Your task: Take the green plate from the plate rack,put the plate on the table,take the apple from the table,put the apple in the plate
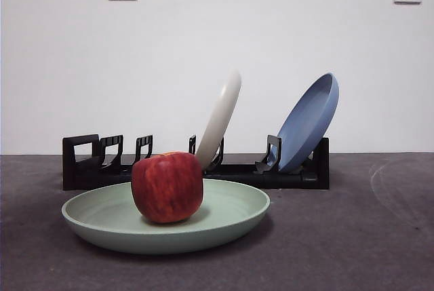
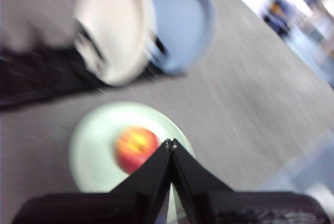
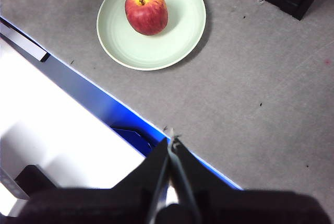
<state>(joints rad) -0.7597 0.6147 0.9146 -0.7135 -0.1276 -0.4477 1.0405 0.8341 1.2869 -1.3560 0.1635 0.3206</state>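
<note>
The green plate (image 1: 108, 220) lies flat on the table (image 1: 352, 237) in front of the plate rack (image 1: 81, 162). The apple (image 1: 167, 186) sits in the plate, near its middle. Both show in the left wrist view, the plate (image 2: 91, 145) and the apple (image 2: 134, 148), blurred, and in the right wrist view, the plate (image 3: 177, 31) and the apple (image 3: 146, 11). My left gripper (image 2: 170, 143) is shut and empty, raised above the plate. My right gripper (image 3: 171, 141) is shut and empty over the table's front edge, well away from the plate. Neither arm shows in the front view.
A cream-white plate (image 1: 220, 118) and a blue plate (image 1: 308, 123) stand tilted in the rack. The rack's left slots hold nothing. The table's front edge with a blue strip (image 3: 104, 106) runs under my right gripper.
</note>
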